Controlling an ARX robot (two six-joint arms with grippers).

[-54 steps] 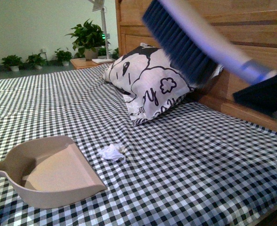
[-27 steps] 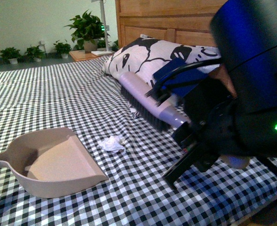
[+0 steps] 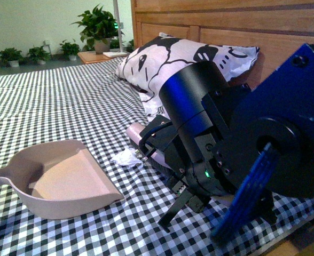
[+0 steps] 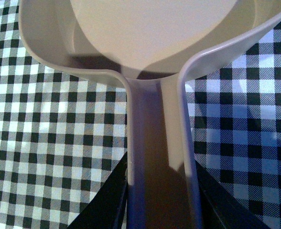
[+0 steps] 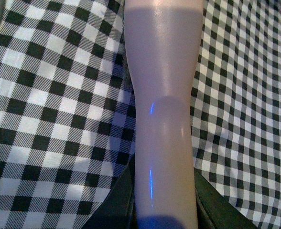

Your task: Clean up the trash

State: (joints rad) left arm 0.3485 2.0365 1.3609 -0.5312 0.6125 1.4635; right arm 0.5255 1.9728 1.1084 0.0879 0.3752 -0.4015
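The trash [image 3: 126, 158], a small crumpled white wad, lies on the checked bedspread just off the open lip of the beige dustpan [image 3: 66, 181]. The dustpan rests flat on the bed, and my left gripper [image 4: 159, 200] is shut on its handle [image 4: 157, 143]. My right gripper [image 5: 164, 205] is shut on the pale handle of the brush [image 5: 162, 95]. In the front view the brush [image 3: 138, 133] lies low over the bed, right beside the wad on the side away from the dustpan. My bulky right arm [image 3: 226, 149] hides most of the brush.
A black-and-white cartoon-print pillow [image 3: 173, 56] leans on the wooden headboard [image 3: 264, 26] behind the arm. A nightstand [image 3: 95, 56] with a potted plant [image 3: 95, 26] stands beyond the bed. The bed's front edge [image 3: 301, 234] runs at the lower right.
My right arm swung the brush down from above the pillow to bed level beside the wad. The dustpan and the wad have stayed put.
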